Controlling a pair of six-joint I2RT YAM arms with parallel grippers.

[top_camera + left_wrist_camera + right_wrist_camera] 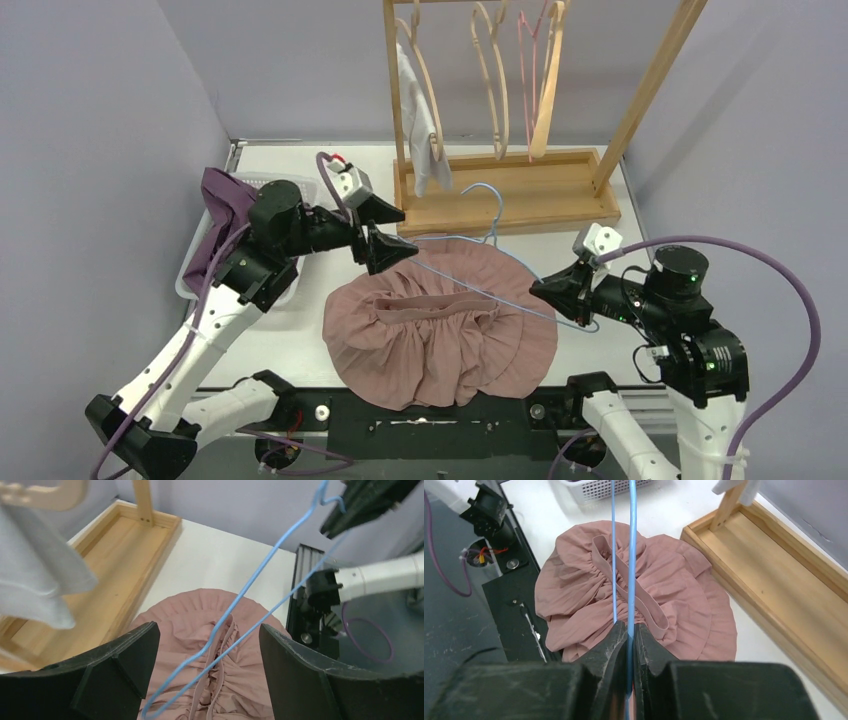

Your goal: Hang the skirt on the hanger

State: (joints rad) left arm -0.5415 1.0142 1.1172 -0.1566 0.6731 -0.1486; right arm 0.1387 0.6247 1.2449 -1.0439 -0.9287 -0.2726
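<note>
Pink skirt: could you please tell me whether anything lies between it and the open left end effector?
Yes. The blue wire hanger, pinched in the shut right end effector, runs over the pink skirt, in line with the left end effector and its open gap. Nothing else visible intervenes.

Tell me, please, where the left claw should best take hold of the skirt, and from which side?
Probably the elastic waistband, near its left end, coming down from above. It lies on top of the spread skirt as a raised strip, easier to pinch than flat fabric. The left claw is open at that side; the right claw is shut on the blue hanger.
</note>
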